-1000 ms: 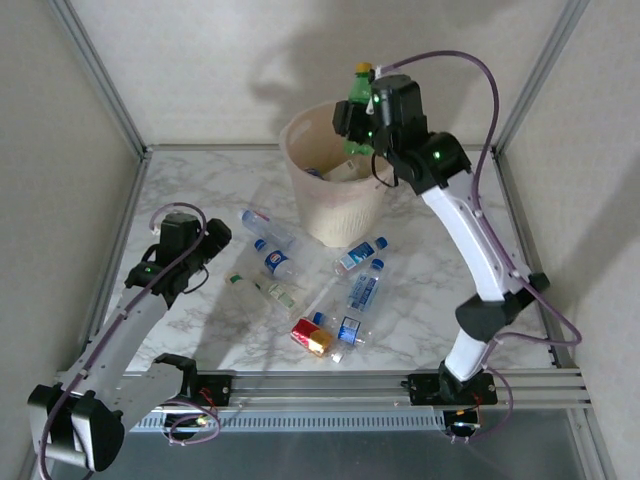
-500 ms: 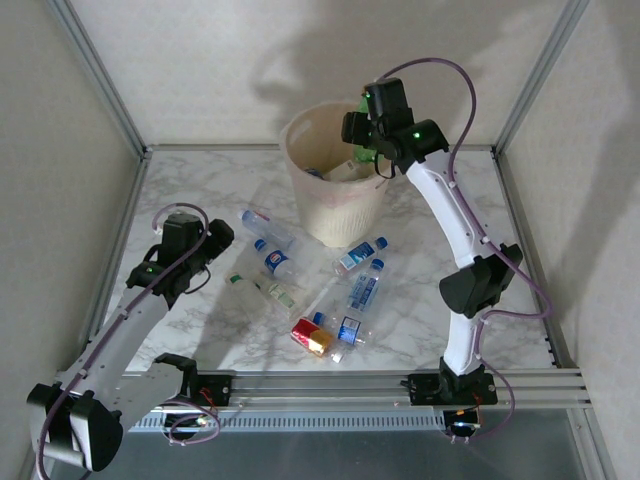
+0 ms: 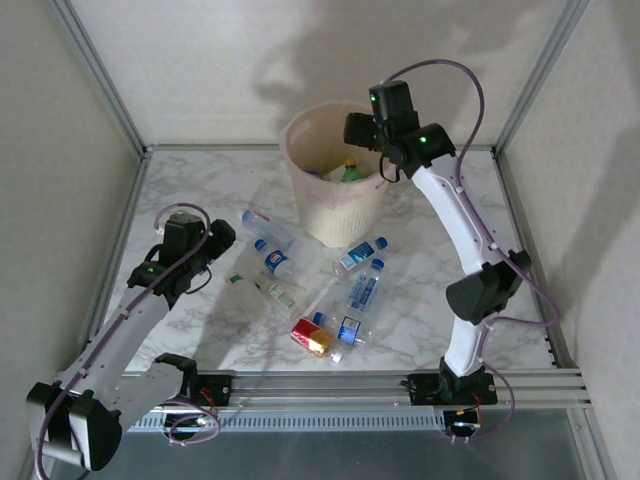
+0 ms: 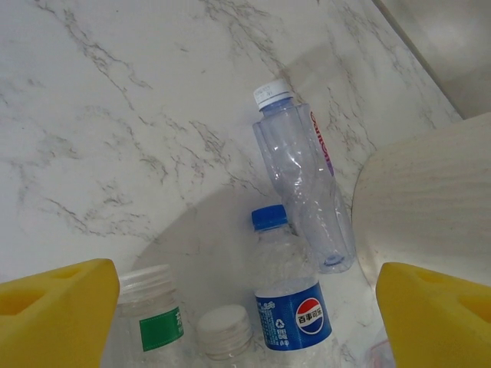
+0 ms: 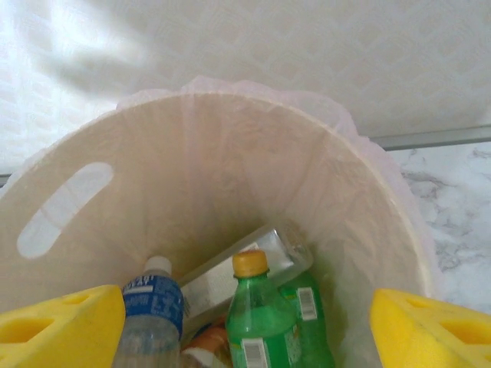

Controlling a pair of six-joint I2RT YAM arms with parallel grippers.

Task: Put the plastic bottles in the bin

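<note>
The right pincer hangs over the far right rim of the bin, its yellow pads spread wide with nothing between them. Straight below, inside the bin, a green bottle stands with its orange cap up, clear of both pads and leaning towards the right wall. Just left of it stands a blue-labelled bottle, and a clear bottle lies slanted behind the two.

The left pincer is also released and empty, held low over the marble surface at the left end of the scattered bottles. Ahead of it lie a crumpled clear bottle with a white cap beside the bin's outer wall, a blue-capped Pepsi bottle and a green-labelled bottle near the left pad. A red-and-gold can lies nearer the arm bases.
</note>
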